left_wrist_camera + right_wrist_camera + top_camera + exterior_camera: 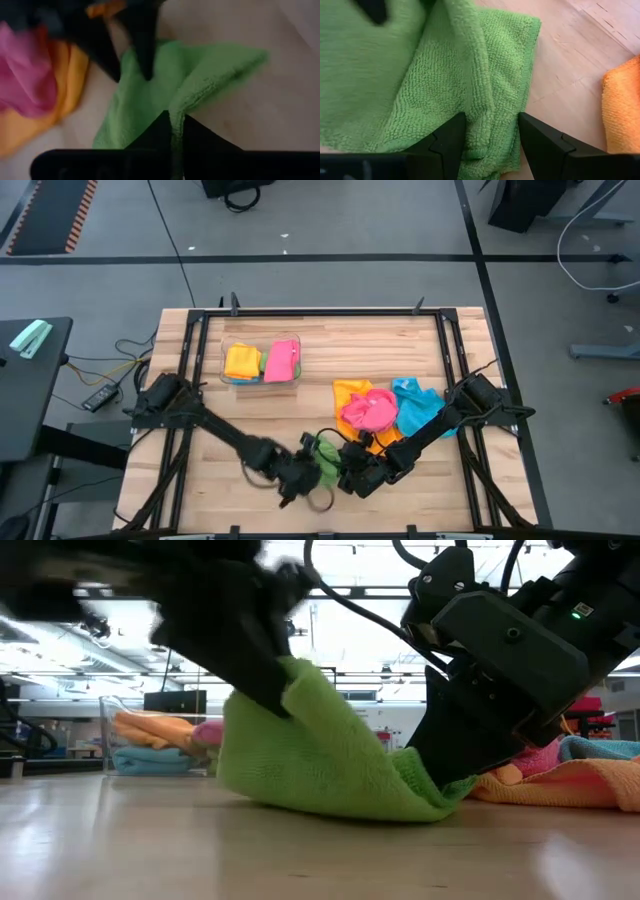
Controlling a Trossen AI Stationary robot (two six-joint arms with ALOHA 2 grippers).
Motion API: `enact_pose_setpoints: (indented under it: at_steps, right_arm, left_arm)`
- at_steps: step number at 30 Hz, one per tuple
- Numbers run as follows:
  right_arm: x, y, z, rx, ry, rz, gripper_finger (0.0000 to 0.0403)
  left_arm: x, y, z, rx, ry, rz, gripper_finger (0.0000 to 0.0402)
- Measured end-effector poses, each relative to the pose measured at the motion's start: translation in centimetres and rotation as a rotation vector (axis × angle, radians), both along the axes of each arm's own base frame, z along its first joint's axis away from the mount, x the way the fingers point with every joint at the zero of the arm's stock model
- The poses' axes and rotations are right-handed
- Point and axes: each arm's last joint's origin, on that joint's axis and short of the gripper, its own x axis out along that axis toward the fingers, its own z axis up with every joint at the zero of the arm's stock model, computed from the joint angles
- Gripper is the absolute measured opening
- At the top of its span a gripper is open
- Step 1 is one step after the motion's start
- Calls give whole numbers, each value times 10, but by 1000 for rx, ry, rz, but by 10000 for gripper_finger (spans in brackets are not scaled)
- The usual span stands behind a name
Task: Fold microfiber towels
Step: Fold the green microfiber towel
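Near the front edge of the light wooden tabletop [270,430], about midway along it, a bright green microfiber towel [327,458] lies crumpled between the two dark grippers; the left gripper [300,473] has its fingers pinched together on a raised fold of the green cloth, which the left wrist view shows as a thin ridge of fabric caught between the two dark fingertips [192,137]; in the low view that side of the towel [320,755] is lifted off the wood and drapes down to the surface. The right gripper [362,477] stands just beside it, touching the same towel; its fingers [445,142] are parted around a bunched hem of the green cloth, pressed against it on both sides. Toward the right edge of the tabletop a loose pile holds a pink towel [368,411], an orange-yellow towel [350,392] and a blue towel [418,404], touching one another and overlapping; toward the back edge, left of centre, a clear plastic bin [262,380] contains folded cloths, one yellow [242,361], one pink [282,360].
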Motion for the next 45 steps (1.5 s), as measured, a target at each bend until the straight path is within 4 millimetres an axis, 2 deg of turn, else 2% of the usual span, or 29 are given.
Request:
enact_pose_setpoints:
  at_steps: [4, 10, 14, 19, 23, 31, 35, 41, 45]
  right_arm:
    - [0, 0, 0, 2, 2, 3, 192]
    - [0, 0, 0, 2, 5, 7, 192]
    - [0, 0, 0, -3, 9, 17, 192]
    - [0, 0, 0, -12, 12, 28, 192]
    - [0, 1, 0, -16, 18, 50, 192]
    - [-2, 1, 9, -13, 38, 108, 193]
    - [-4, 3, 17, -4, 39, 124, 195]
    - [-13, 6, 43, -5, 7, 136, 195]
    - [-22, 6, 54, -40, 29, 147, 195]
  left_arm:
    - [13, 24, -1, -145, 44, 80, 26]
    - [23, 47, -1, -165, 45, 144, 16]
    - [28, 53, -14, -161, 80, 158, 38]
    - [32, 55, -24, -152, 90, 160, 60]
    - [34, 55, -23, -142, 61, 124, 79]
    - [35, 45, -21, -144, 25, 77, 155]
    - [35, 44, -23, -157, 24, 94, 180]
    - [37, 44, -28, -147, 17, 107, 187]
    - [40, 46, -27, -146, -9, 116, 176]
